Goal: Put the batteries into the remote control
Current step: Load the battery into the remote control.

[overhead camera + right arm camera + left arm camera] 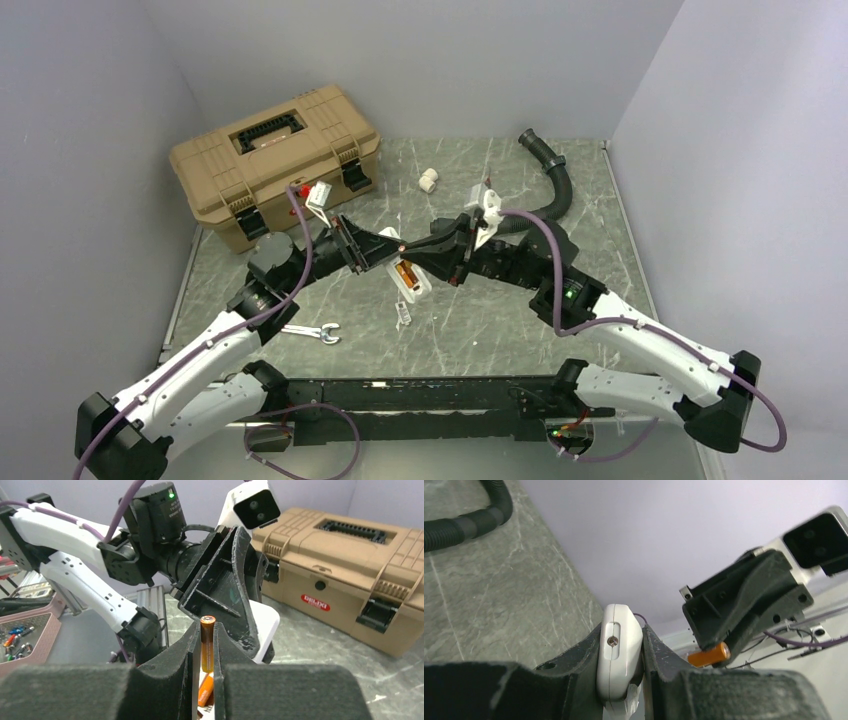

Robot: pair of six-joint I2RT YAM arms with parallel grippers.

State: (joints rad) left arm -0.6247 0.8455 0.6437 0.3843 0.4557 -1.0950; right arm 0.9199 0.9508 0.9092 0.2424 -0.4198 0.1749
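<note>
Left gripper [388, 248] clamps the remote control [620, 652] off the table, presenting its recess to the right gripper [425, 258], which pinches one battery [207, 642] endwise just above it; a second cell [205, 690] below appears already seated.

A tan toolbox [272, 165], lid closed, is set on the grey marbled table [600, 250], beyond and to the left of the left pincer [385, 255]. In the right wrist view a red label is seen on its front. A stubby white pipe fitting [428, 180] is placed farther out than the right pincer [425, 250], apart from the toolbox. A black corrugated hose [555, 185] is curved beyond and to the right of that pincer. A silver wrench [312, 332] is laid flat nearer the bases than the left pincer, to its left. A pink tray [25, 630] of small blurred items is seen at the left edge of the right wrist view, beyond the right pincer.
</note>
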